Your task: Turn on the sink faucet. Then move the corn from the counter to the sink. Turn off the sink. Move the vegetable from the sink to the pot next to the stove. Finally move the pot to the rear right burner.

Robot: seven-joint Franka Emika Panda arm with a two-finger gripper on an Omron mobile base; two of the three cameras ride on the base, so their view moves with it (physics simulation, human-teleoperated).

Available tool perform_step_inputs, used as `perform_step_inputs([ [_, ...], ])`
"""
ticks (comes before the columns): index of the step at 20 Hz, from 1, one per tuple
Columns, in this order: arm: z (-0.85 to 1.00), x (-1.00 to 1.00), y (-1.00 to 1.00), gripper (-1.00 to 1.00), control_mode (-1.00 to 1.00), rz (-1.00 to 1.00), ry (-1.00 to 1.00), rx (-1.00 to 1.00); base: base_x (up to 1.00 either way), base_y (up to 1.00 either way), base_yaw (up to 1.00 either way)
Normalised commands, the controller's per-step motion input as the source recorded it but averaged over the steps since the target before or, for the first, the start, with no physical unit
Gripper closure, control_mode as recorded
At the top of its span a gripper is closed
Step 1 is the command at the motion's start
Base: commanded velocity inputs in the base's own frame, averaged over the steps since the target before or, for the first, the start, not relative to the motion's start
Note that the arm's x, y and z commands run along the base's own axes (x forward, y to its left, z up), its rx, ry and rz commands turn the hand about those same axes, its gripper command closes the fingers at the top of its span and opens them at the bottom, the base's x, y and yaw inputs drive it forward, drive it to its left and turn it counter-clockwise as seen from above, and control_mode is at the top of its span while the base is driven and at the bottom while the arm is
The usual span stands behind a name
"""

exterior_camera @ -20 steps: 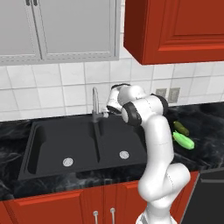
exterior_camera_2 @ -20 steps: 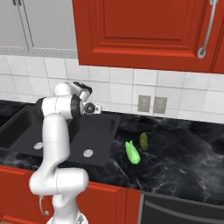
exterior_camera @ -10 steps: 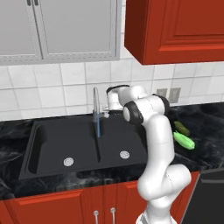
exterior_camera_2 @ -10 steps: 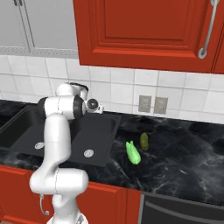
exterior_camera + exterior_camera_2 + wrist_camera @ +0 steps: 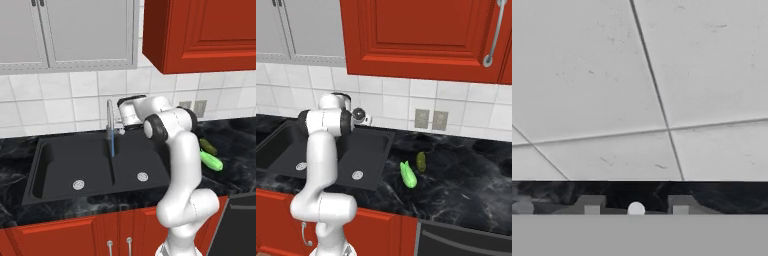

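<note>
The sink faucet (image 5: 109, 111) stands behind the black double sink (image 5: 60, 162), and a thin blue stream of water (image 5: 112, 147) runs from it into the basin. My gripper (image 5: 122, 127) is just right of the faucet and points at the tiled wall. In the hand view the gripper (image 5: 636, 210) is open, with a small round knob (image 5: 635, 208) between its fingertips (image 5: 592, 207). The corn (image 5: 211, 161), bright green and long, lies on the counter right of the sink, also the corn (image 5: 408, 175). The pot is out of view.
A smaller olive vegetable (image 5: 421, 161) lies just behind the corn. Black marble counter (image 5: 466, 180) stretches to the right. Red upper cabinets (image 5: 421, 40) hang above, and two wall outlets (image 5: 431, 119) sit on the tiles. A dark appliance front (image 5: 466, 240) shows at the lower right.
The hand has edged a little left toward the faucet and the jaws have narrowed slightly. The vegetables and the base views have not moved.
</note>
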Motion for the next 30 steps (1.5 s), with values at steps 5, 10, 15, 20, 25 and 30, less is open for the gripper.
perform_step_inputs([
  [5,0.27,-0.48,-0.14,-1.0,-1.0,0.0,-0.08,0.02,0.0,0.0,0.0],
  [10,0.27,-0.64,-0.27,-1.0,-1.0,-0.03,-0.01,0.01,0.0,0.0,0.0],
  [15,0.38,-0.57,-0.42,-1.0,-1.0,-0.08,0.0,0.0,0.0,0.0,0.0],
  [20,0.29,-0.68,-0.44,-1.0,-1.0,-0.1,0.0,-0.01,0.0,0.0,0.0],
  [25,0.23,-0.74,-0.37,-1.0,-1.0,-0.11,0.05,-0.05,0.0,0.0,0.0],
  [30,0.19,-0.55,-0.29,-1.0,-1.0,-0.1,0.16,-0.13,0.0,0.0,0.0],
])
